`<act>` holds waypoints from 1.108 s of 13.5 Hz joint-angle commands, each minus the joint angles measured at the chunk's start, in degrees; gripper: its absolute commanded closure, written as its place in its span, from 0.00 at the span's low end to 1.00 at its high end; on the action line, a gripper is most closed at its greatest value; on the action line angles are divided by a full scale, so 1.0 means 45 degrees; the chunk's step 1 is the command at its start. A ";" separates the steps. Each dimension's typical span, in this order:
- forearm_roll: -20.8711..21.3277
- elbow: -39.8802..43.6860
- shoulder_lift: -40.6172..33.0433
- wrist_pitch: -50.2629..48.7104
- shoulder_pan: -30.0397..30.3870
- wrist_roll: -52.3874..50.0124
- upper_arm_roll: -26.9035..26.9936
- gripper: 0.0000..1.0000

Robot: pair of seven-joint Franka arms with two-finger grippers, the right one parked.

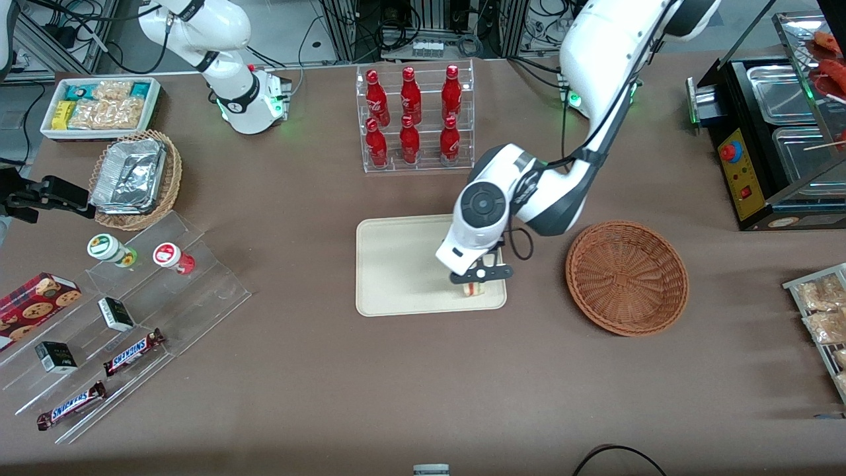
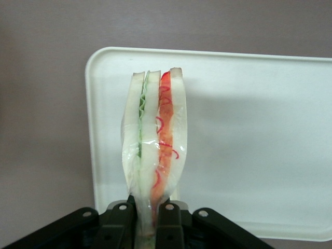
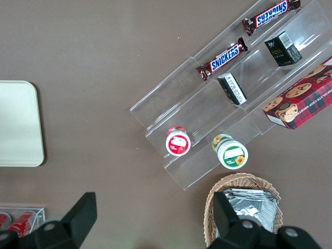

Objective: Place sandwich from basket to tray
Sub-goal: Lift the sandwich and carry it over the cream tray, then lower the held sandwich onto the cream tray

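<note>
While the sandwich is pinched between my gripper's fingers, I see it standing on edge over the tray, its pale bread slices, green layer and red-orange layer wrapped in clear film. From the front camera, the sandwich sits low at the tray's corner nearest the camera on the working arm's end, and I cannot tell whether it touches the surface. My gripper is closed tight on the wedge's narrow end, directly above that corner.

Just beside the tray, toward the working arm's end of the table, I see the reddish-brown wicker basket with nothing in it. Farther from the front camera than the tray stands a clear rack of red bottles. Toward the parked arm's end lie a tan wicker basket with foil containers, a white bin of snack packets, and a clear stepped display holding two Snickers bars, small dark boxes, and two round-lidded cups. A cookie box rests at that display's edge.
</note>
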 commanded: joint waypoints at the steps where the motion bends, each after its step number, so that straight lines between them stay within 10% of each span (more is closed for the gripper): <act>1: 0.0139 0.1667 0.1032 -0.0444 -0.0385 -0.0469 0.0173 1.00; 15: -0.0486 0.2626 0.2089 0.0260 -0.1264 -0.0977 0.0017 1.00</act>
